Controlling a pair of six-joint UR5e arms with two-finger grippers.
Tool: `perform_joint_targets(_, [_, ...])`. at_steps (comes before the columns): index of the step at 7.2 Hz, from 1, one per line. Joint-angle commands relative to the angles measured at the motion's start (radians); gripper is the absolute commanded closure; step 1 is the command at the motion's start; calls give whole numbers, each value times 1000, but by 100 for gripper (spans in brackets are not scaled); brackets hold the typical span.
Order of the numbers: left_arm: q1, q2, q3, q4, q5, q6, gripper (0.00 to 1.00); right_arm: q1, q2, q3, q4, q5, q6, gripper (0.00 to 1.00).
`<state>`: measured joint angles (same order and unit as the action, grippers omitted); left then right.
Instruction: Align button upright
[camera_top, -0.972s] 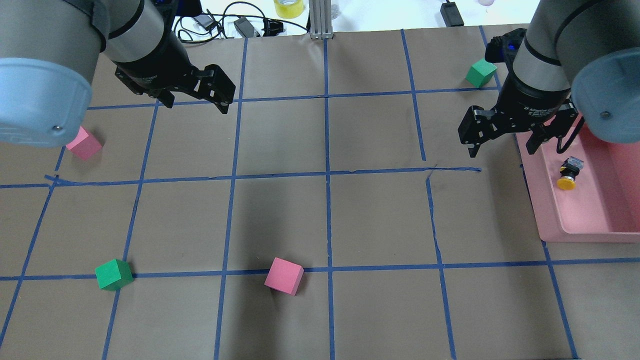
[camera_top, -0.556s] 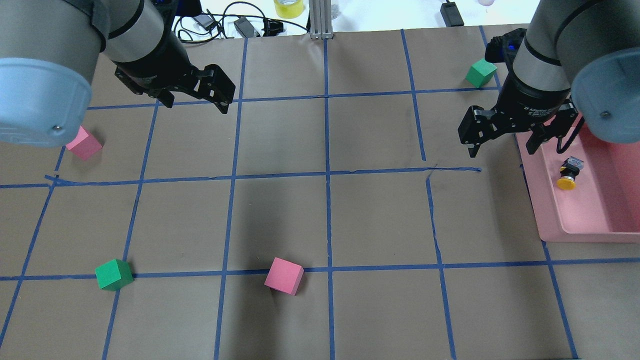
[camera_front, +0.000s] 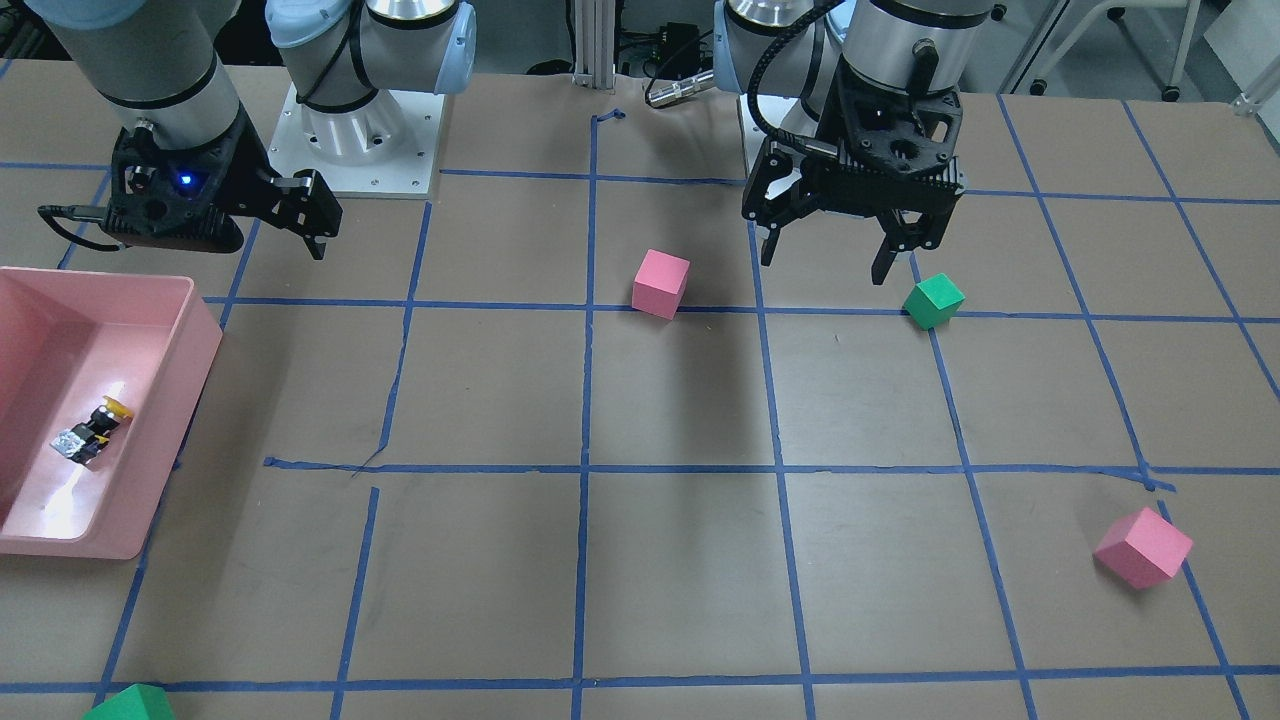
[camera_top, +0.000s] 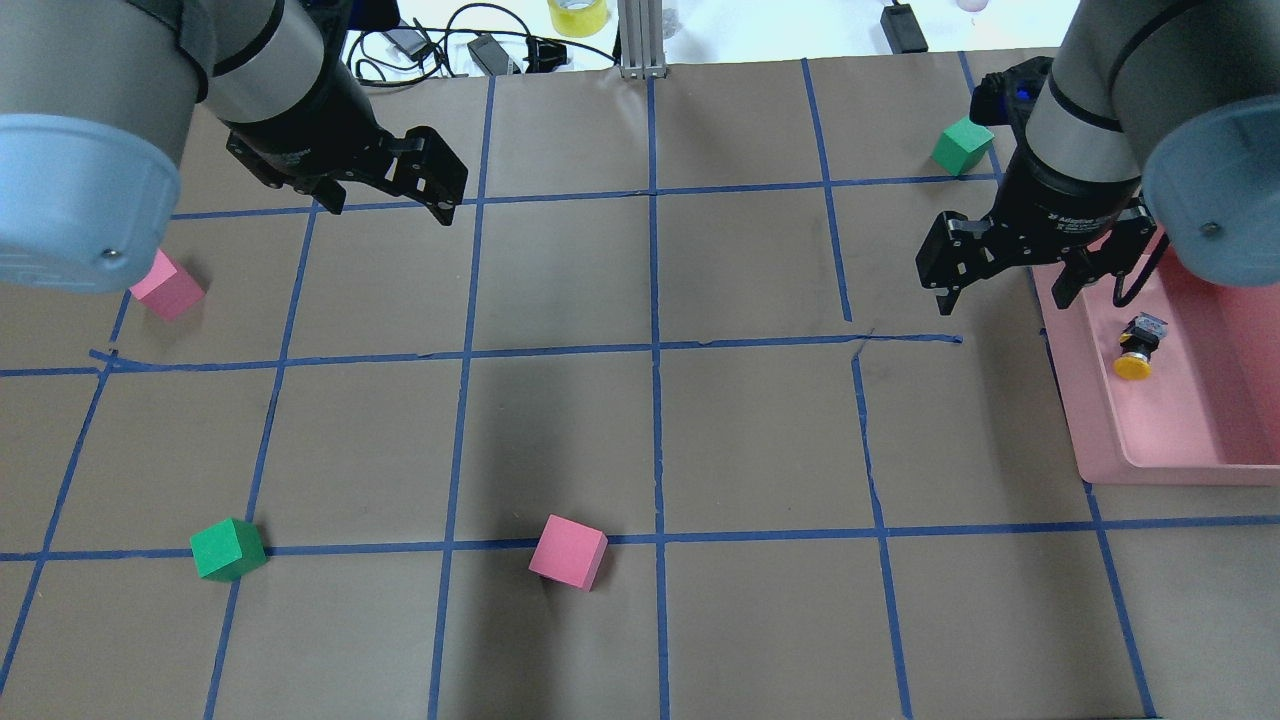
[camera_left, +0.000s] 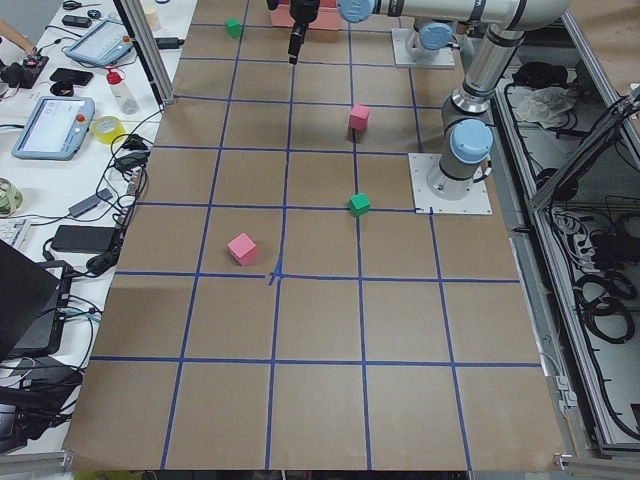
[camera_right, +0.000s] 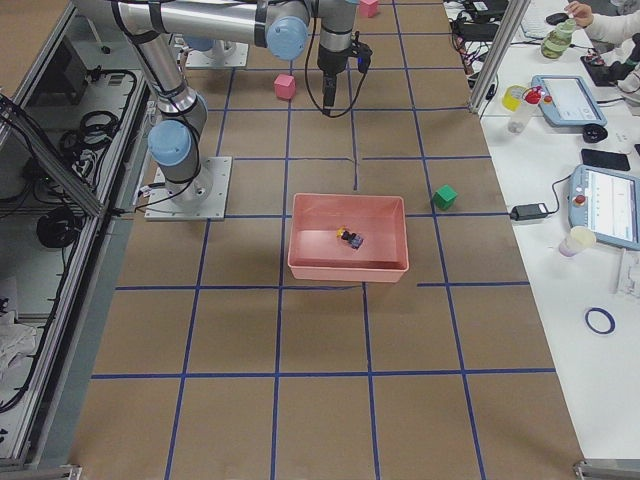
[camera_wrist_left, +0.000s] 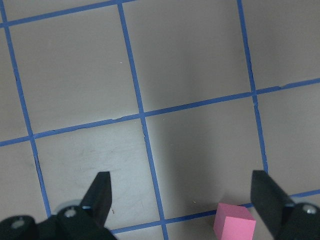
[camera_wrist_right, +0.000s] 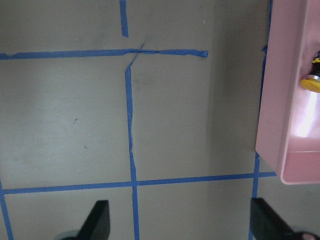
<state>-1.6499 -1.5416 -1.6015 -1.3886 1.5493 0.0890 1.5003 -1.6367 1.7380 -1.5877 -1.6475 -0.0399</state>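
The button (camera_top: 1137, 350) lies on its side in the pink tray (camera_top: 1095, 420), yellow cap towards the table's near edge. It also shows in the front view (camera_front: 92, 432), the right side view (camera_right: 349, 238) and at the right edge of the right wrist view (camera_wrist_right: 312, 80). My right gripper (camera_top: 1003, 290) is open and empty, hovering over the table beside the tray's left wall, up-left of the button; its fingertips (camera_wrist_right: 100, 210) frame bare paper. My left gripper (camera_top: 390, 205) is open and empty, high over the far left of the table (camera_front: 823, 262).
A pink cube (camera_top: 168, 287) and a green cube (camera_top: 228, 549) sit at the left. Another pink cube (camera_top: 568, 551) is at the front middle, also in the left wrist view (camera_wrist_left: 233, 222). A green cube (camera_top: 962, 145) is behind the right arm. Cables lie beyond the far edge.
My left arm has crept very slightly up and left in the overhead view. The right arm, the button and the cubes have not moved.
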Motion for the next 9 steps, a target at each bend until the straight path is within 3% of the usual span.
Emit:
perform_joint_targets(1, [9,0,0,-1,0,0,0,0,0,0,0,0,0,0])
perform_joint_targets(5, [12,0,0,-1,0,1,0,-17,6,-2,-72,-5,-24,0])
perform_joint_targets(6, [12,0,0,-1,0,2,0,-53,6,0,-131,-84,-140,0])
perform_joint_targets(9, [12,1,0,-1,0,2,0,-289,73,2,-188,-80,-275,0])
